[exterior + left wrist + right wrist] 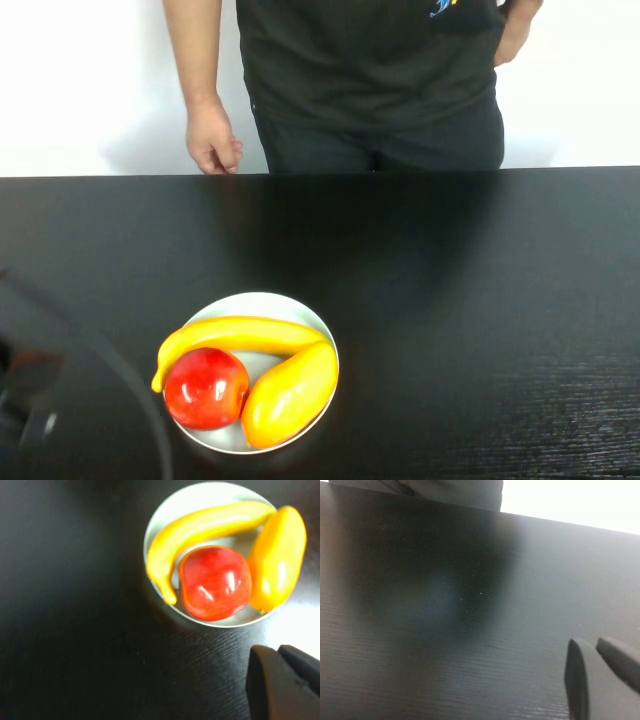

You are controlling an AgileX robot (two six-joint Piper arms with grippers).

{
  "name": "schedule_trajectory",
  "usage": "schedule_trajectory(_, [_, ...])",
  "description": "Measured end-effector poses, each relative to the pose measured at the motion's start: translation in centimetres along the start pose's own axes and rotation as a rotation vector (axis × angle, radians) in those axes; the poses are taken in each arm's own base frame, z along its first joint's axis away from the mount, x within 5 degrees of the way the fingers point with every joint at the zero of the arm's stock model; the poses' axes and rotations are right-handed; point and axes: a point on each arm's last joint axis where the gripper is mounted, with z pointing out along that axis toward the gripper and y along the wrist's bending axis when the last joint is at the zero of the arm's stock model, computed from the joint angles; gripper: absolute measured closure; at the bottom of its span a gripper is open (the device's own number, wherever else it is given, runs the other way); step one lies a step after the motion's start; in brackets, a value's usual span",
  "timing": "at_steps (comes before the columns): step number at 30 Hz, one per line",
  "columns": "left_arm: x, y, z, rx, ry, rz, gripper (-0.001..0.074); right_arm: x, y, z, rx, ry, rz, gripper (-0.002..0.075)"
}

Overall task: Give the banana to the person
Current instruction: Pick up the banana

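Presently the banana [240, 336] is seen on a white plate [262, 303], beside an apple [206, 388]. Behind the table stands the person [370, 80]. Both the left gripper [282, 682] and right gripper [600, 677] are held closed, empty.

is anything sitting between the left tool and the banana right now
Nothing visible does. The left tool hovers over bare table beside the plate; the banana lies exposed, touching the apple. The right tool is elsewhere.
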Motion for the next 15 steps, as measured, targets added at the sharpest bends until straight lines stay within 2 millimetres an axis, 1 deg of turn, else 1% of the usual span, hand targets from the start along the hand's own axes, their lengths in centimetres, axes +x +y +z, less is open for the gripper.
schedule_trajectory(3, [-2.9, 0.8, 1.3, 0.069, 0.068, 0.103, 0.0739, 0.0, 0.0, 0.0, 0.0, 0.0, 0.0, 0.0736])
schedule_trajectory(6, [-5.5, 0.9, 3.3, 0.152, 0.146, 0.215, 0.0739, 0.0, 0.0, 0.0, 0.0, 0.0, 0.0, 0.0736])
schedule_trajectory(10, [-8.4, -0.2, 5.8, 0.195, 0.231, 0.402, 0.0739, 0.0, 0.0, 0.0, 0.0, 0.0, 0.0, 0.0736])
schedule_trajectory(12, [-9.5, -0.8, 7.2, 0.193, 0.267, 0.491, 0.0739, 0.0, 0.0, 0.0, 0.0, 0.0, 0.0, 0.0736])
schedule_trajectory(15, [-10.6, -1.8, 9.8, 0.214, 0.33, 0.621, 0.0739, 0.0, 0.0, 0.0, 0.0, 0.0, 0.0, 0.0736])
